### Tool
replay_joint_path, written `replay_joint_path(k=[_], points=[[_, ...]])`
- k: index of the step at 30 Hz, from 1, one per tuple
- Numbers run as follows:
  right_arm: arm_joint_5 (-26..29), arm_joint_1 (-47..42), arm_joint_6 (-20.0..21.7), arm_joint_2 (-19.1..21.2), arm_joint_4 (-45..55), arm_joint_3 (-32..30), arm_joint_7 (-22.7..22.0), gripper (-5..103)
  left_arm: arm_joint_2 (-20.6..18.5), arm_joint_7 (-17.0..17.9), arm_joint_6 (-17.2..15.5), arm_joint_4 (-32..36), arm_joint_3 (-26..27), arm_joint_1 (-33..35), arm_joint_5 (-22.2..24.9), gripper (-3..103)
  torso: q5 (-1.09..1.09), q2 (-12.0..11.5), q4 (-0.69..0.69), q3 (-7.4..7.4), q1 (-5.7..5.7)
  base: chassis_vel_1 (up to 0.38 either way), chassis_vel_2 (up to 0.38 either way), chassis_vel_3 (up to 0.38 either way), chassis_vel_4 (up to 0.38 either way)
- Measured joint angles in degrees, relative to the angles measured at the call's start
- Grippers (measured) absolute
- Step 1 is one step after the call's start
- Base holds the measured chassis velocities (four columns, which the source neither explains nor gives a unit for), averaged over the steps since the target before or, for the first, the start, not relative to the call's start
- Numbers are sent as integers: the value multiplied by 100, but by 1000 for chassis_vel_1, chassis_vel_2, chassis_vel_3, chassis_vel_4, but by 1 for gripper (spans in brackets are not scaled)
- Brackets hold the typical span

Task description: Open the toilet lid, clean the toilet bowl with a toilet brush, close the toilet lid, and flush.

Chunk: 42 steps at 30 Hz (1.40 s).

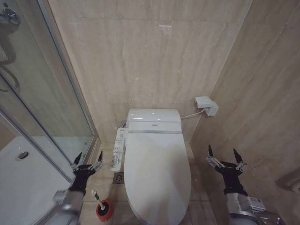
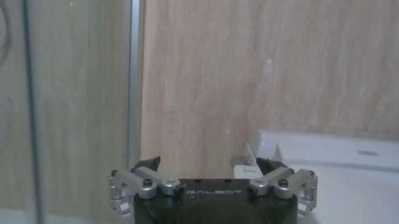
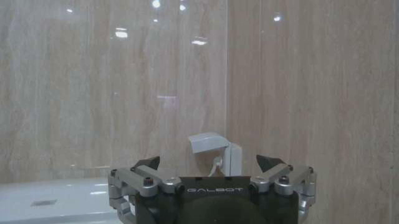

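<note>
The large smooth white oval plastic toilet lid (image 1: 157,176) lay closed between both raised arms. Left gripper (image 1: 87,160) and right gripper (image 1: 225,157) hovered spread, empty, flanking its edges. The thin white-handled toilet brush (image 1: 97,198) stood in its small red round holder (image 1: 105,211), beside the lid's left edge.

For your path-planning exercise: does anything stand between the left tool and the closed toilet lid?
The button panel does. The left tool hangs open beside the toilet lid; the button panel lies along that edge.

Toilet lid (image 1: 157,173) down; both end effectors spread.
</note>
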State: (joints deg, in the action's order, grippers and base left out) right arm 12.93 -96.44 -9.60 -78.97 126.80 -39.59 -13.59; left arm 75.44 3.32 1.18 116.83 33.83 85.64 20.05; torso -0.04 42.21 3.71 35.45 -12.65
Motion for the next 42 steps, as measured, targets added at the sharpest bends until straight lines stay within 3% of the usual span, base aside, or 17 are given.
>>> replay_joint_path(k=[5, 10, 42], points=[[0, 0, 0, 0, 0, -1, -1, 100, -28, 29, 142, 259, 83, -39, 91, 100, 3, 0, -5, 0, 0, 0, 0, 0, 0], [0, 0, 0, 0, -1, 0, 0, 100, -21, 8, 328, 686, 129, 242, -146, 100, 5, 0, -6, -1, 1, 0, 0, 0, 0], [0, 2, 0, 0, -1, 0, -1, 100, 93, -147, 685, 207, 29, 211, -250, 100, 2, -1, -6, 1, -5, -40, 37, 39, -40]])
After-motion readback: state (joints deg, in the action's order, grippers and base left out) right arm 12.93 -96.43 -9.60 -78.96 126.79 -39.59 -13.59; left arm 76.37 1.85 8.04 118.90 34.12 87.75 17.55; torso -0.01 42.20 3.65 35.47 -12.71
